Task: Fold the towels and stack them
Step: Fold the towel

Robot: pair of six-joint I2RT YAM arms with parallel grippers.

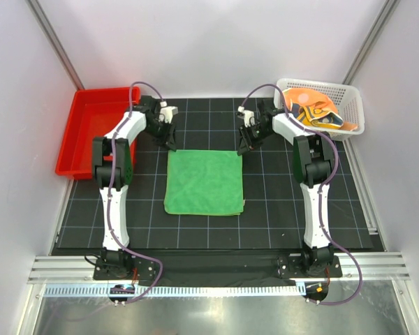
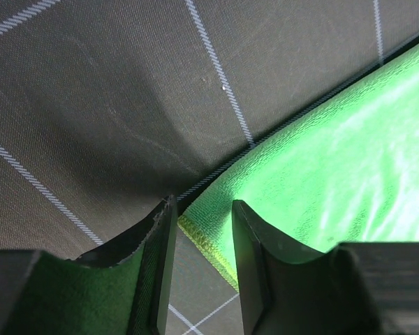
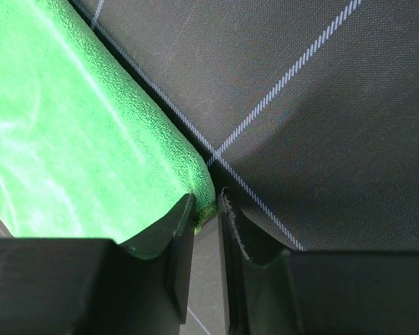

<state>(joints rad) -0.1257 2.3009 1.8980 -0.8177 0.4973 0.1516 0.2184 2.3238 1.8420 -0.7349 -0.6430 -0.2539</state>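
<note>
Black gridded bench (image 1: 279,216): plain green cloth towel (image 1: 203,183) spread flat at centre, ready for folding. Left gripper (image 2: 202,237) at its far-left corner, jaws slightly spread astride the hem. Right gripper (image 3: 208,222), far-right corner, jaws nearly together, astride the hem.

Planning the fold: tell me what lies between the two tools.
In the top external view, only the far edge of the green towel spans the stretch between the left tool and the right tool, one at each far corner; nothing else lies there.

tray (image 1: 73,150), basket (image 1: 354,112) flank bare mat (image 1: 265,209).
</note>
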